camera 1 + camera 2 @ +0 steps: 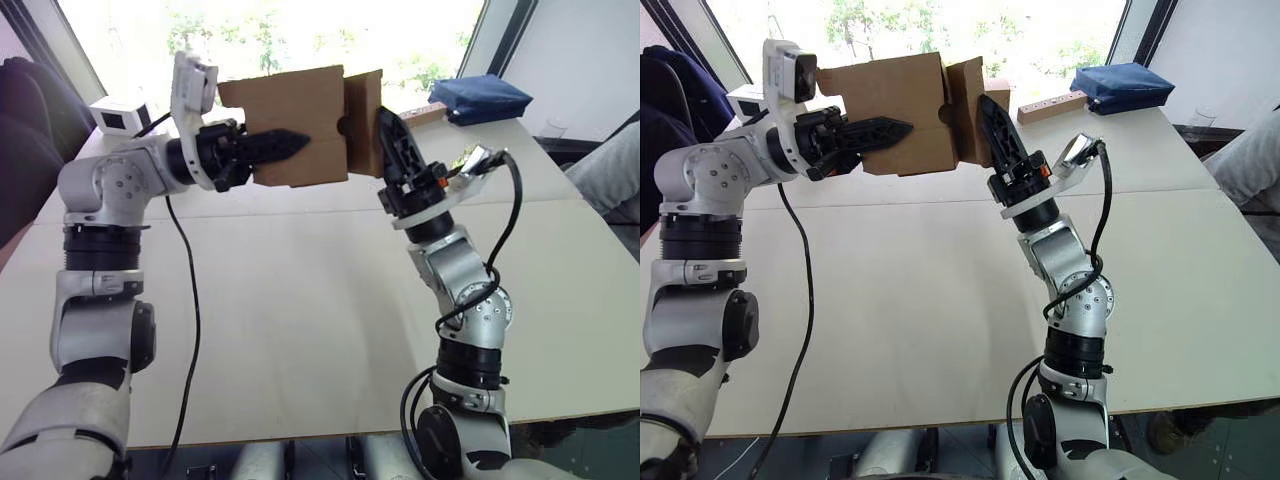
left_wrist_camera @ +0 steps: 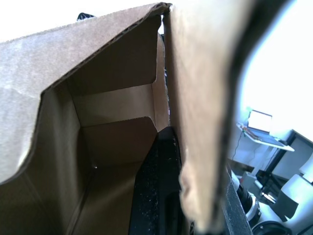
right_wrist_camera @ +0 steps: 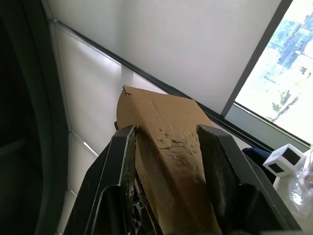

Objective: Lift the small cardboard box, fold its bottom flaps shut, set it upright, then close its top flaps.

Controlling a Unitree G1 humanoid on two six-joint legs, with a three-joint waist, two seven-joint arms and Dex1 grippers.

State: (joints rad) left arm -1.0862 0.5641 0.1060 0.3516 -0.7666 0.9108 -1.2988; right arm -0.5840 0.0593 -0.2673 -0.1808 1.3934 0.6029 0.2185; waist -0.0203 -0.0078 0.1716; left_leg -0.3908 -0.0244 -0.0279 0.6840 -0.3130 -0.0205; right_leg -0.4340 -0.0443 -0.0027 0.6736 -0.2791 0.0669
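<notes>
- The place looked like an office or a robotics lab.
- A wide pale table (image 1: 300, 300) stood before large bright windows (image 1: 300, 30) with greenery outside.
- A laptop (image 2: 260, 128) sat open on a stand among equipment.
- A white box with dark panels (image 1: 122, 115) and a blue pouch (image 1: 1122, 84) lay at the table's far edge.

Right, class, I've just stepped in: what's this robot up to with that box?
The robot holds the small cardboard box in the air above the table, well off its surface. The left gripper clamps one wall of the box, one finger inside and one outside. The right gripper is at the box's other end, its fingers either side of a flap. The box's flaps aren't folded shut yet.
</notes>
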